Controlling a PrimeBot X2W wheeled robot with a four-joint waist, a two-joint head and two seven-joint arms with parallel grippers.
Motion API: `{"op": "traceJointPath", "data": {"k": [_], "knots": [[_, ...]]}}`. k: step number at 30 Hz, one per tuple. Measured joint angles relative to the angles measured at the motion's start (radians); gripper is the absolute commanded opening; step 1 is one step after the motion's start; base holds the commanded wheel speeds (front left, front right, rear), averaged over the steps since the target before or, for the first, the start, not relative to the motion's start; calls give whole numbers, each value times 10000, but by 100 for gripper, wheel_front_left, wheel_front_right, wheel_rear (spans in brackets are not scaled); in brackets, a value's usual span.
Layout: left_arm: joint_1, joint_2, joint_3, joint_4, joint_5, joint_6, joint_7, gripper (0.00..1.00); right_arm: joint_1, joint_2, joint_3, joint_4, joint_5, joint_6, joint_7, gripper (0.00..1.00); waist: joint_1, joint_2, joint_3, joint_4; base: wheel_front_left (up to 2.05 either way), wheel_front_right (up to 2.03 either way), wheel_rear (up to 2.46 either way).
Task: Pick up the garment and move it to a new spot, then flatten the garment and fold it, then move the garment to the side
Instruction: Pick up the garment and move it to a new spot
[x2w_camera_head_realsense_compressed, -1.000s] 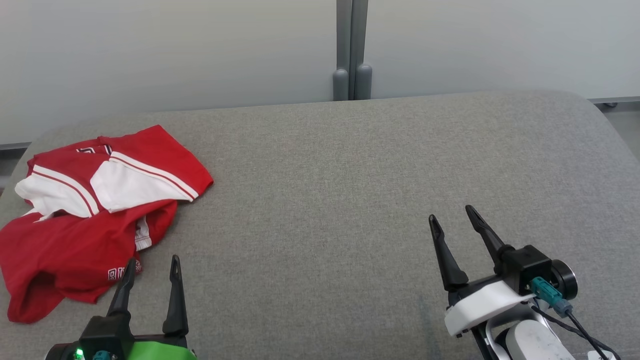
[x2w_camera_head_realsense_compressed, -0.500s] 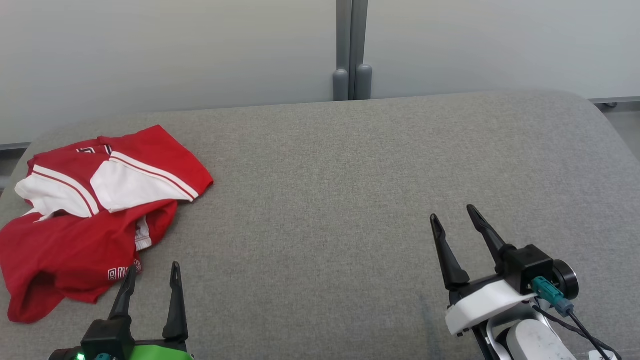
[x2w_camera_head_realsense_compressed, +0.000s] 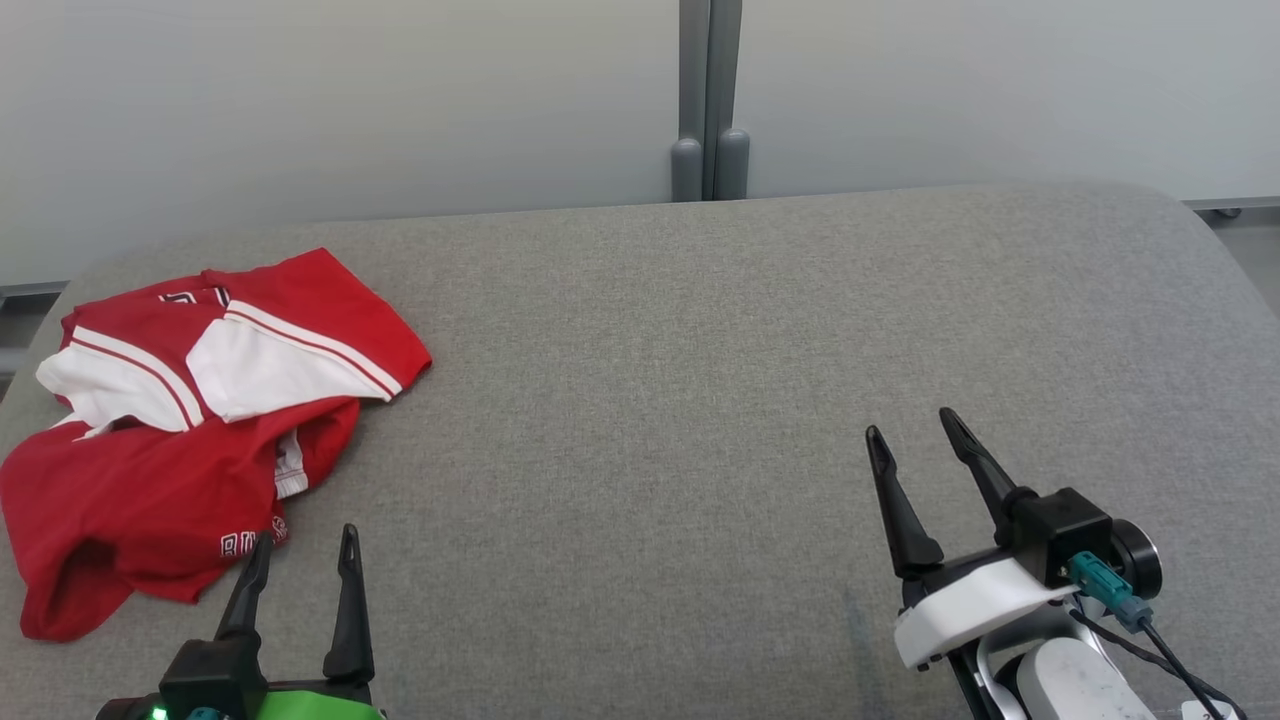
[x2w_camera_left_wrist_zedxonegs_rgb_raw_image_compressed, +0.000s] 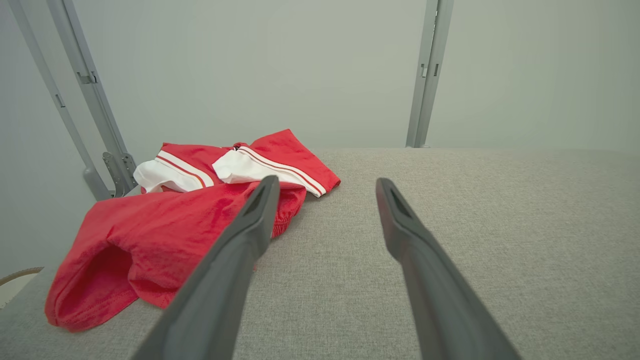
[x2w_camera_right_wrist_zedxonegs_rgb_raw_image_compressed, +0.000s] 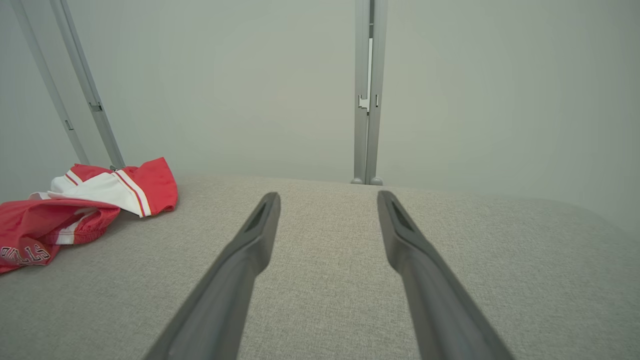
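Observation:
A crumpled red garment with white panels and striped trim lies bunched at the left end of the grey padded table. It shows in the left wrist view as a red garment and at the left edge of the right wrist view as a red garment. My left gripper is open at the lower left, its tips just right of the garment's near hem, holding nothing. Open and empty too, my right gripper hovers over bare fabric at the lower right.
A pale wall panel with a grey vertical post runs behind the table. The table's far right corner is rounded. Slanted grey frame bars stand behind the garment's end.
The left gripper has drawn back slightly toward the bottom edge. The right gripper has stayed where it was. The garment lies as before.

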Motion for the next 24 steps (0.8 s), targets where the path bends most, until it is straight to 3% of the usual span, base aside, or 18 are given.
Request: {"op": "traceJointPath", "data": {"k": [13, 19, 24], "knots": [[-23, -10, 2, 0, 73, -23, 0, 100, 198, 6, -366, 2, 4, -17, 0, 100, 0, 1, 1, 176, 0, 0, 0], [-63, -13, -33, 2, 150, -23, 0, 100, 232, 17, -364, -2, 19, -10, 0, 100, 0, 0, -8, 611, 0, 0, 0], [-63, -19, 221, -19, 157, 4, 0, 100, 243, 56, -117, 6, 19, 253, 0, 100, 0, 0, -36, 1158, 0, 0, 0]]}}
